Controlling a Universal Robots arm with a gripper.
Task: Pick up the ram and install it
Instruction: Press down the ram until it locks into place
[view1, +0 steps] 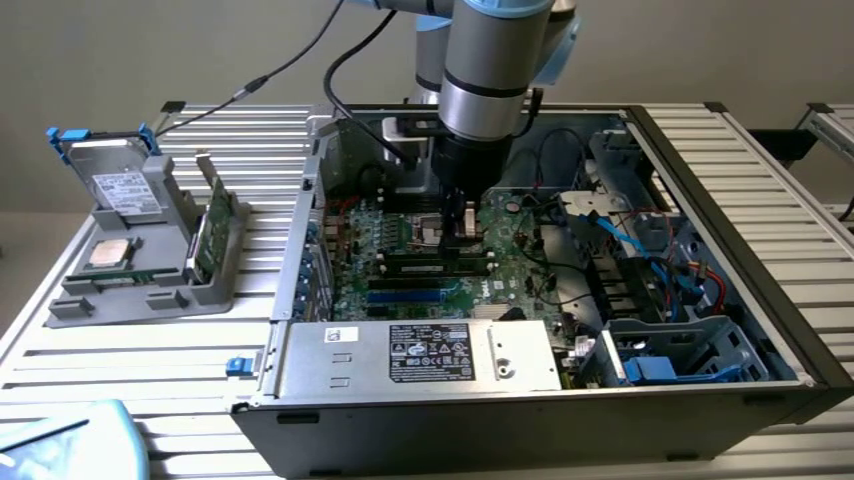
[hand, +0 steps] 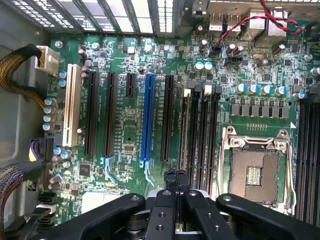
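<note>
Shut tool (hand: 175, 181) over motherboard (hand: 130, 130) slots.

The arm (view1: 487, 70) points straight down, its gripper (hand: 175, 182) fingers pressed together.

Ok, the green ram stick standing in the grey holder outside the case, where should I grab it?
Probably take its free upper edge, coming down from above, fingers across the two flat faces. The ram stick stands on edge in the grey holder, lower edge sunk in its slot, so only the top looks free.
</note>
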